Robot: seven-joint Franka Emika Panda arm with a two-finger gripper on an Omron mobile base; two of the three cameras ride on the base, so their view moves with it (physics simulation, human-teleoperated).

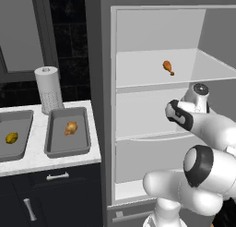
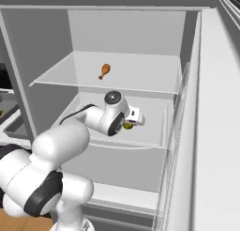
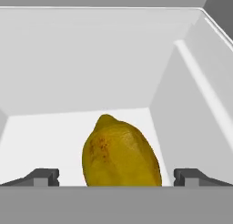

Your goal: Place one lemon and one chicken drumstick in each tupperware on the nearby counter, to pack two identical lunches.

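Observation:
A dull-yellow lemon (image 3: 120, 155) lies on the middle fridge shelf, and my gripper (image 3: 119, 177) stands open around it, one fingertip (image 3: 45, 176) on each side with a gap to the fruit. From the right base view the gripper (image 2: 136, 119) is deep in the fridge with the lemon (image 2: 127, 127) just under it. One chicken drumstick (image 1: 168, 67) lies on the upper shelf. On the counter (image 1: 37, 161), the left tupperware (image 1: 23, 150) holds another lemon (image 1: 11, 137), and the right tupperware (image 1: 83, 145) holds a second drumstick (image 1: 70, 128).
A paper towel roll (image 1: 47, 89) stands behind the trays. The fridge's side walls and the shelf above close in around the hand. The open fridge door (image 2: 211, 108) runs along the right. Dark cabinets with silver handles (image 1: 57, 176) sit under the counter.

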